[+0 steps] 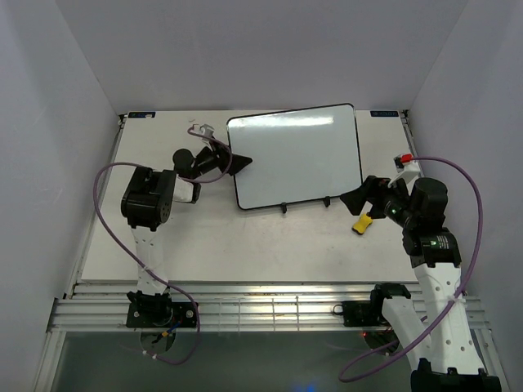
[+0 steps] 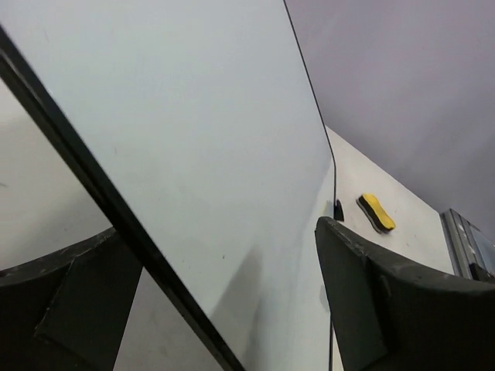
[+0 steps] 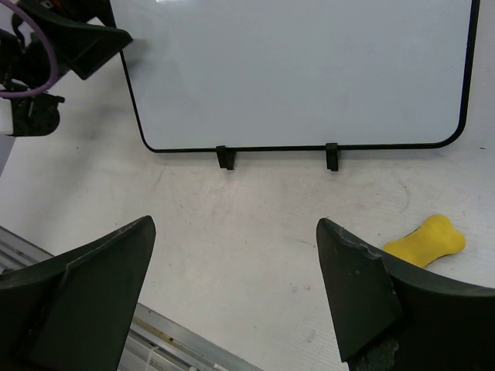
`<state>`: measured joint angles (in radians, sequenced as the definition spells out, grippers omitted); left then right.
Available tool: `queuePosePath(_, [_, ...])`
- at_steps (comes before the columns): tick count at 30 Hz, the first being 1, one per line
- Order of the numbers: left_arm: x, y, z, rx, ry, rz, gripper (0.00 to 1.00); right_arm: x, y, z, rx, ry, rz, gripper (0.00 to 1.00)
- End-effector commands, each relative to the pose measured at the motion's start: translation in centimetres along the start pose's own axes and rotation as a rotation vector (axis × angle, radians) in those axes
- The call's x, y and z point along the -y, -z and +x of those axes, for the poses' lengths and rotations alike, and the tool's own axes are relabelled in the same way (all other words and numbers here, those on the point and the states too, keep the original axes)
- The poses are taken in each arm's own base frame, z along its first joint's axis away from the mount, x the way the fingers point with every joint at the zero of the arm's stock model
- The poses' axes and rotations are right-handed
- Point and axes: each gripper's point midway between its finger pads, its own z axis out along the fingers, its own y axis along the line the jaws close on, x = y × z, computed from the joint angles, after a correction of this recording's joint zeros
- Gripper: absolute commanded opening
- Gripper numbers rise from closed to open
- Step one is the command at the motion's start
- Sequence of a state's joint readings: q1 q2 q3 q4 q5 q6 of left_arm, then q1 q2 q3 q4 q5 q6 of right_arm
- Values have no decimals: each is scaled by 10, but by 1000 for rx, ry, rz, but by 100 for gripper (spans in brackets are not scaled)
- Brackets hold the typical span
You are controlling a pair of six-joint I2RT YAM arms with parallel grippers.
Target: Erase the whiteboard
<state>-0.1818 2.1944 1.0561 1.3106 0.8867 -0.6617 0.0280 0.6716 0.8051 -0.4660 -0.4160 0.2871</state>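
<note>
The whiteboard [image 1: 294, 155] leans on its stand at the middle back of the table, glossy white with a thin black frame; I see no writing on it. It also shows in the left wrist view [image 2: 193, 116] and the right wrist view [image 3: 294, 69]. My left gripper [image 1: 239, 163] is open at the board's left edge, and the frame runs between its fingers [image 2: 219, 228]. My right gripper [image 1: 359, 198] is open and empty [image 3: 233, 222], in front of the board's lower right corner. A yellow eraser [image 1: 362, 223] lies on the table just beside it [image 3: 425, 241].
Two black stand feet [image 3: 224, 157] [image 3: 332, 155] stick out under the board's lower edge. A small red and white cable plug and camera mount sit on my right arm's wrist. A metal rail [image 1: 270, 306] runs along the near table edge. White walls close in the sides.
</note>
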Motion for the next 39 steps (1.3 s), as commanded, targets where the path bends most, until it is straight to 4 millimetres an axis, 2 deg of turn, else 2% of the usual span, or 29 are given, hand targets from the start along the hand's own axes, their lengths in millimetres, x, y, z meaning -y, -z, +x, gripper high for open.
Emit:
queuePosePath(1, [16,2,-59,97,-114,-43,98,3,0,-10,35,63,19,90])
queuePosePath(2, [22,3,-72,109,-136,-57,98,6,0,-10,34,65,35,90])
queuePosePath(4, [15,6,-78,111,-106,-130,98,7,1,-13,36,76,44,90])
queuePosePath(5, [21,7,-93,135,-110,-152,98,10,1,-14,37,82,63,90])
queuePosePath(6, [12,11,-97,142,-62,-221,98,11,2,-15,36,87,76,90])
queuePosePath(8, [9,17,-114,163,-41,-306,98,18,3,-17,30,99,116,90])
queuePosePath(9, [5,24,-130,168,-41,-408,98,25,5,-16,21,97,162,90])
queuePosePath(11, [5,35,-143,166,-43,-507,98,31,7,-21,20,112,209,90])
queuePosePath(12, [13,43,-152,156,-77,-544,98,30,7,-22,17,112,211,90])
queuePosePath(13, [8,52,-159,179,-84,-611,98,30,7,-21,14,114,207,90])
queuePosePath(18, [-8,83,-159,103,-67,-772,98,26,2,-16,-7,107,176,90])
queuePosePath(19, [-4,92,-170,135,-81,-816,98,27,2,-19,-4,108,181,90])
queuePosePath(21, [-3,110,-169,126,-39,-911,98,28,4,-20,-4,108,194,90])
queuePosePath(22, [9,116,-187,153,-42,-939,98,30,4,-21,-5,106,206,90])
queuePosePath(23, [6,135,-170,94,20,-1043,98,34,7,-22,-6,107,238,90])
queuePosePath(25, [16,153,-169,73,39,-1119,98,39,8,-23,-15,109,270,90])
queuePosePath(26, [30,167,-167,50,30,-1147,98,44,9,-22,-21,110,300,90])
queuePosePath(28, [46,182,-162,34,-1,-1159,98,47,9,-22,-30,127,315,90])
queuePosePath(29, [59,202,-156,32,-25,-1200,98,47,9,-22,-37,133,320,90])
queuePosePath(31, [73,222,-151,31,-61,-1236,98,47,8,-23,-39,137,322,90])
queuePosePath(32, [87,238,-143,35,-71,-1254,98,46,8,-24,-37,136,321,90])
queuePosePath(34, [104,249,-136,35,-99,-1240,98,46,9,-20,-41,137,313,90])
queuePosePath(35, [110,252,-121,6,-106,-1213,98,48,9,-18,-43,147,320,90])
queuePosePath(36, [131,255,-129,38,-164,-1158,98,49,10,-15,-43,154,326,90])
queuePosePath(39, [154,271,-133,68,-220,-1166,98,51,15,-13,-40,189,358,90])
